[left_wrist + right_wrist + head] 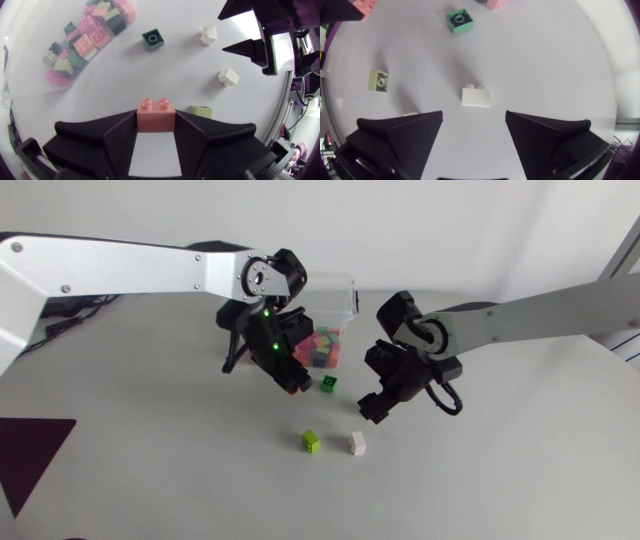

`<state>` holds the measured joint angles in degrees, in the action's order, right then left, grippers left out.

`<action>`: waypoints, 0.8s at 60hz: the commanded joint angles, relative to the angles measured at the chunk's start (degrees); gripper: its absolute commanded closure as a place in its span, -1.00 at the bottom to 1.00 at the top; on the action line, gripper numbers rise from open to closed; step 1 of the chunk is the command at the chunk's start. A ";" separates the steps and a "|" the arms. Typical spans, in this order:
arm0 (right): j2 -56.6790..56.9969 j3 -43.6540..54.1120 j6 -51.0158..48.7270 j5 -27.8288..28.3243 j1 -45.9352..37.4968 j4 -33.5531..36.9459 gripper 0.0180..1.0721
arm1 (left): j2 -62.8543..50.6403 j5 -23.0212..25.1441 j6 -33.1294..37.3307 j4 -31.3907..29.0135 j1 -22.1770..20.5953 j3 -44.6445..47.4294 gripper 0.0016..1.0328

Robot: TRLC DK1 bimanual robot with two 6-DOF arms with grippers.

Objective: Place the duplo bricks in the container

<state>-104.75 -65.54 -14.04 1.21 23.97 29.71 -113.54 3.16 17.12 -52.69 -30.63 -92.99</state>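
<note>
My left gripper (pixel 293 380) hangs just in front of the clear container (pixel 345 288), shut on a salmon brick (pixel 156 114) that sits between its fingers (pixel 117 137). Several coloured bricks (pixel 85 40) lie inside the container. On the table lie a dark green brick (pixel 328 384), a lime brick (pixel 312 441) and a white brick (pixel 358 443). My right gripper (pixel 375 408) stands open low over a second white brick (pixel 476 96), which lies just ahead of its spread fingers; in the head view the gripper hides that brick. The green brick (pixel 460 21) lies further ahead of it.
The loose bricks lie close together between the two grippers, which stand near each other. My right gripper (pixel 235 27) shows in the left wrist view, beside the white brick (pixel 208 35). A dark red patch (pixel 35 450) marks the table's left front.
</note>
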 commanded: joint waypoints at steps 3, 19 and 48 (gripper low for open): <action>-4.06 -2.49 1.12 -0.86 0.29 -0.18 -0.72 | 2.00 0.62 1.33 -0.40 2.24 -2.11 0.21; -7.93 -6.88 0.68 -1.83 0.73 0.52 -0.58 | 4.29 1.94 1.16 2.06 5.67 -5.97 0.20; -11.71 -10.49 0.77 -3.41 2.31 5.44 0.04 | 2.09 3.08 0.28 7.42 8.22 -12.57 0.20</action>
<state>-115.22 -74.70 -13.91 -1.63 25.85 33.45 -110.72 5.74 17.78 -46.13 -22.90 -102.83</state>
